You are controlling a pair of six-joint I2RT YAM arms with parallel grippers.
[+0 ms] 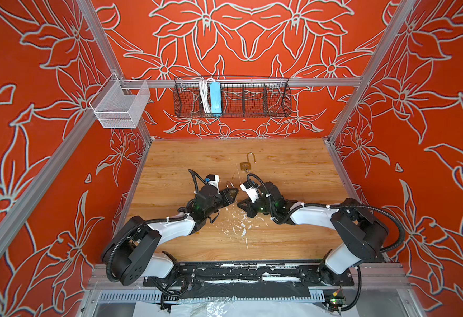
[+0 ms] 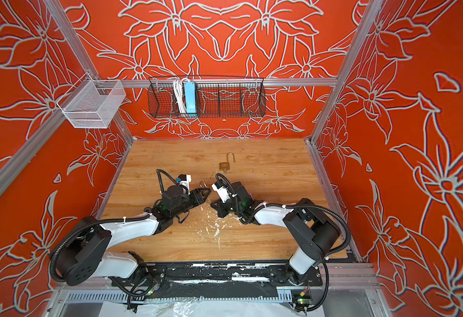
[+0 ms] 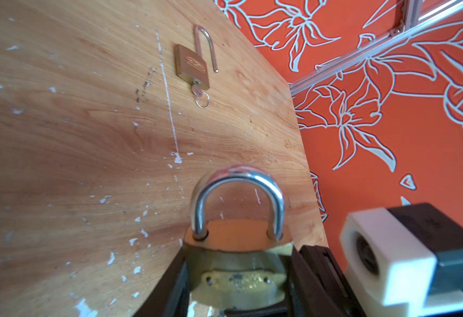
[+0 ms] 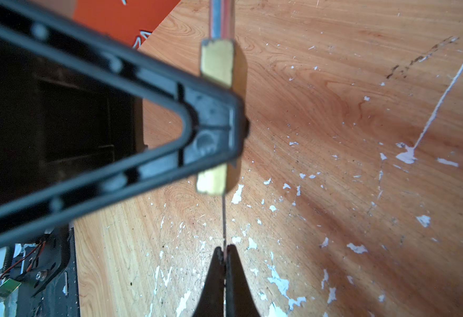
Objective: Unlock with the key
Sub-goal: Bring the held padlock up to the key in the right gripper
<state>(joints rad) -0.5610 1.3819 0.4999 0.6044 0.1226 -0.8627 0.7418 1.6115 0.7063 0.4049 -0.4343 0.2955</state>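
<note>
A brass padlock point(image 3: 238, 274) with its steel shackle point(image 3: 238, 178) closed sits between the fingers of my left gripper point(image 3: 238, 251), which is shut on its body. In both top views that left gripper point(image 1: 231, 192) point(image 2: 204, 192) is near the table's middle, with the shackle point(image 1: 231, 184) sticking out behind it. My right gripper point(image 4: 225, 248) point(image 1: 240, 203) is shut on a thin key point(image 4: 224, 219), seen edge-on. The key's blade points toward the underside of the padlock point(image 4: 214, 178). It is not in yet.
A second brass padlock point(image 1: 246, 165) point(image 3: 192, 64) lies farther back on the wooden table point(image 1: 293, 170), shackle open, with a key and ring in it. A black wire basket point(image 1: 233, 100) and a white mesh bin point(image 1: 120, 107) hang on the walls. White flecks mark the wood.
</note>
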